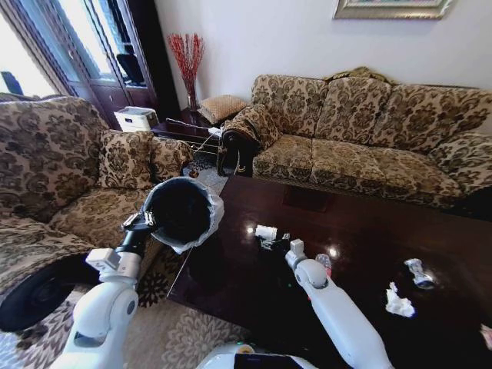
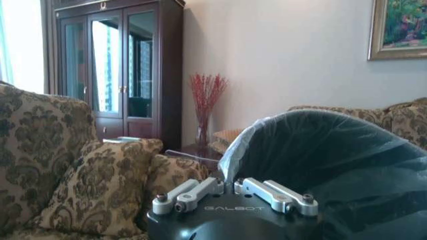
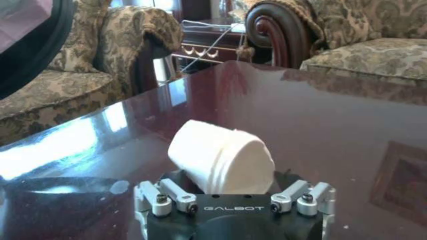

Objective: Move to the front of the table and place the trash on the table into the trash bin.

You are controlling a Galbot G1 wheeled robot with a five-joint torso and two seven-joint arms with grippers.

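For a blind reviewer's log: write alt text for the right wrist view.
The right gripper sits low over the glossy dark table, right behind a white paper cup lying on its side. Floral sofas ring the table, and the black trash bin's rim shows at one corner.

White cup [image 3: 223, 159], dark brown table [image 3: 347, 125]

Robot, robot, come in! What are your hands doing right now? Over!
Left tool shut on trash bin, held tipped beside the table. Right tool around white paper cup, lying on its side. Nothing blocking.
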